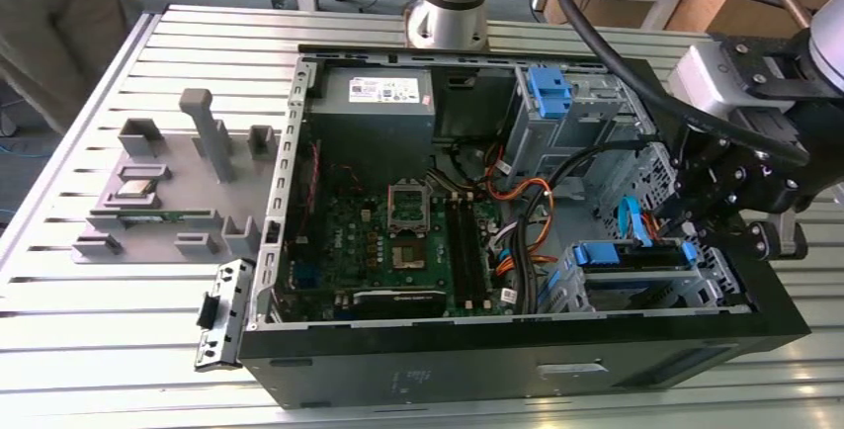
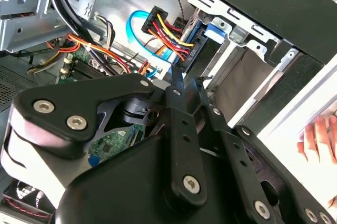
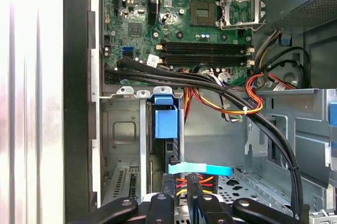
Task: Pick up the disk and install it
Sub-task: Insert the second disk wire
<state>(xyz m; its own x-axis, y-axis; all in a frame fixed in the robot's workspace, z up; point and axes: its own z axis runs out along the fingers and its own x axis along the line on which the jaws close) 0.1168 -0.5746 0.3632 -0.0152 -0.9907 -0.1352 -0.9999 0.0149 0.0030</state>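
- Gripper (image 1: 669, 223): hangs inside the computer case (image 1: 528, 370) at the exterior view's right, just above the drive cage (image 1: 718, 276). It is nearly closed, only slightly open, and nothing is plainly held in it.
- Disk (image 1: 631, 255): appears to sit already in the drive cage, blue rails uppermost. In the first wrist view its blue tab (image 3: 165, 120) stands edge-on in the slot. If it is only part-seated, a push off the slot's line could jam the rails.
- Cable plug (image 2: 167, 38): red, yellow and black wires with a blue ribbon (image 3: 200, 169), just beside the gripper's tip in both wrist views. Any sideways travel could snag these, pulling the plug askew or bending its contacts.
- Black cable bundle (image 3: 210, 84): crosses the case between the circuit board (image 1: 395, 241) and the cage. Watch that the wrist does not drag it.
- Cage wall: thin sheet metal close to the tool. A downward move off-centre would likely strike it.
- Person's hand (image 2: 319, 135): rests outside the case near the arm. Keep it clear of the arm before you move.
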